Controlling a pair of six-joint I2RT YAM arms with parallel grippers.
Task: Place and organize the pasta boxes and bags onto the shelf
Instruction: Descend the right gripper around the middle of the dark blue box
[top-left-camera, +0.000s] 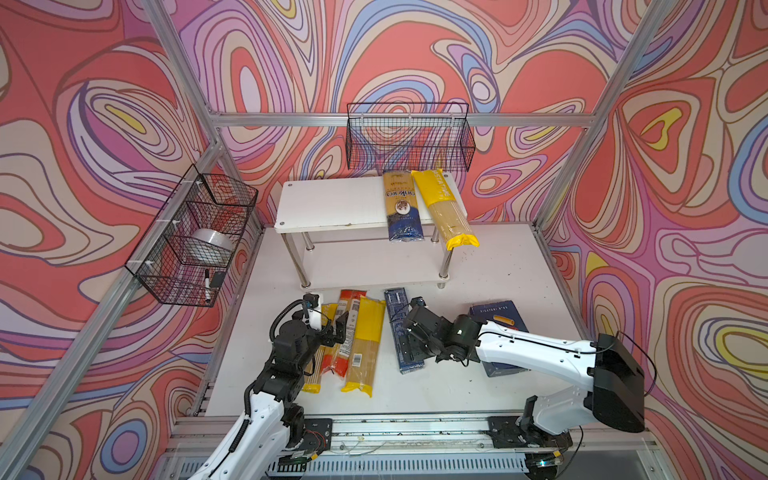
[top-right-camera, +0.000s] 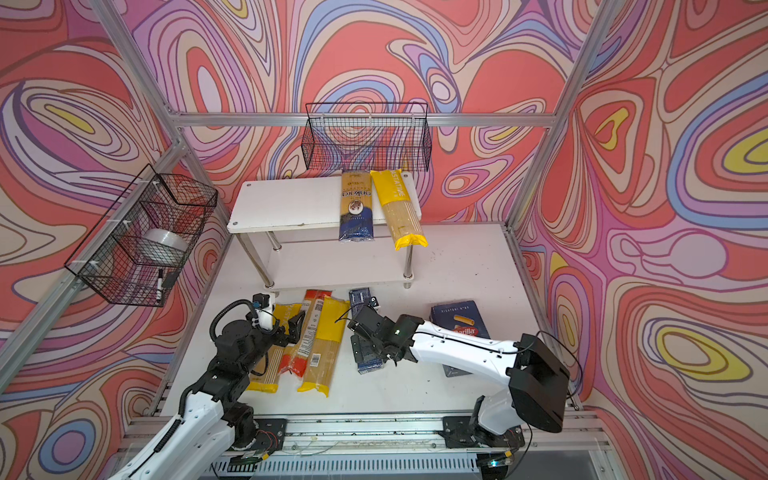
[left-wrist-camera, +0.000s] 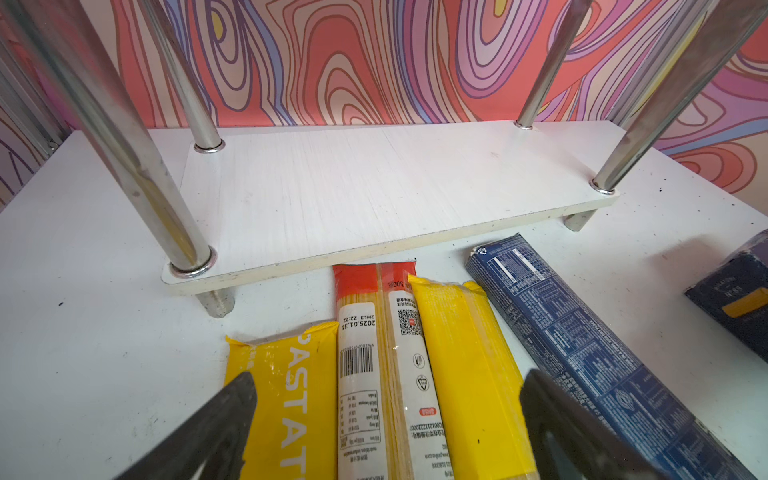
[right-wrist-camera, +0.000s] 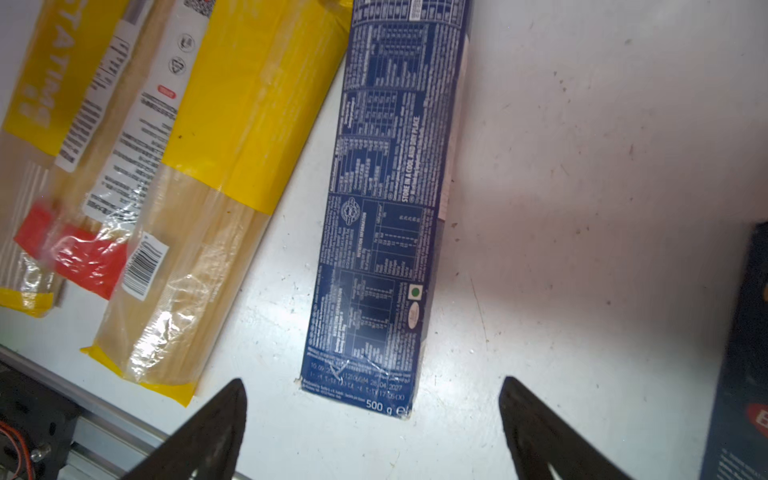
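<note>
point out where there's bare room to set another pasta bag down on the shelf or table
The shelf's top tier is bare left of the ankara bag; the lower tier is bare. The table is free right of the shelf, behind the rigatoni box. Crowded: in front of the shelf, where three bags and the narrow blue box lie.

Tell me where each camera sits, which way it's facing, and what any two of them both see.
Both top views: high above the front edge, looking down at the table, the shelf, the left arm and the right arm.
Left wrist: low over the table, facing the shelf's lower tier across the red-ended bag; the open left gripper shows.
Right wrist: above the table, looking down on the narrow box; the open right gripper shows.
Shared: both wrist views catch the narrow box, the red-ended bag and yellow bags.
</note>
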